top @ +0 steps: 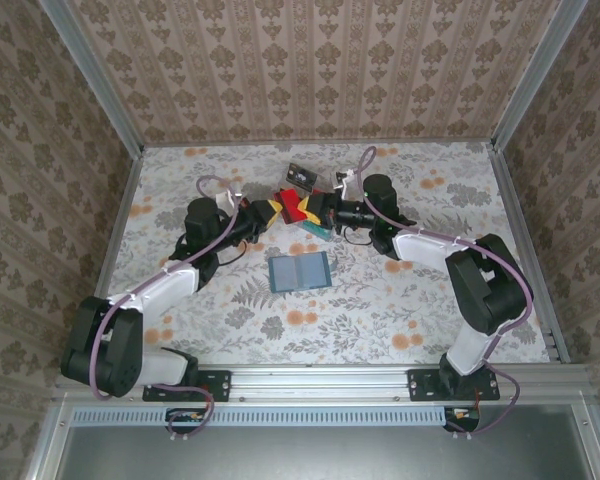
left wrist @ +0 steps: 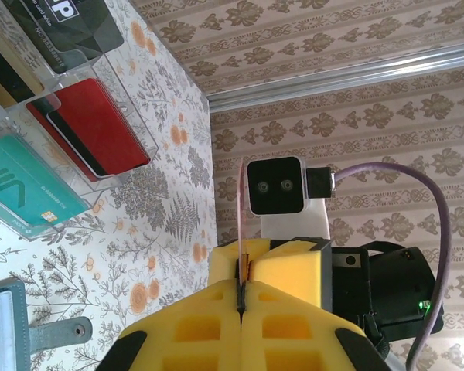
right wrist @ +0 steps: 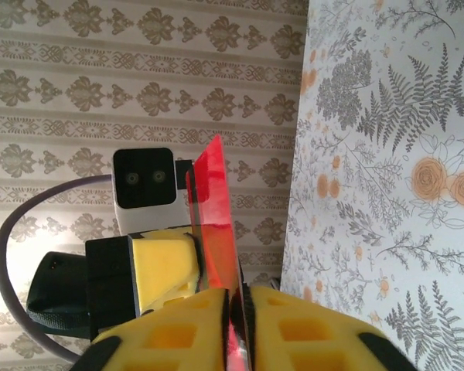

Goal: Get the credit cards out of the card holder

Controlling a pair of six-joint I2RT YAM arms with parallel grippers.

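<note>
Above the far middle of the counter [top: 400, 300] the two pincers meet on one red card [right wrist: 216, 224]. The left pincer [left wrist: 240, 286] is clamped tight on one edge, and the right pincer [right wrist: 236, 309] is pinched narrow on the other. The holder [top: 300, 271] lies open on the counter, nearer than both. This looks like a hand-over: the right needs a firm bite before the left lets go, then should draw away along the card's plane, with no twisting.

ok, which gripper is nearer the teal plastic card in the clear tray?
Right. The right gripper hangs almost over the teal plastic card, just past its far edge; the left gripper is further left. Both pinch the red plastic card.
</note>
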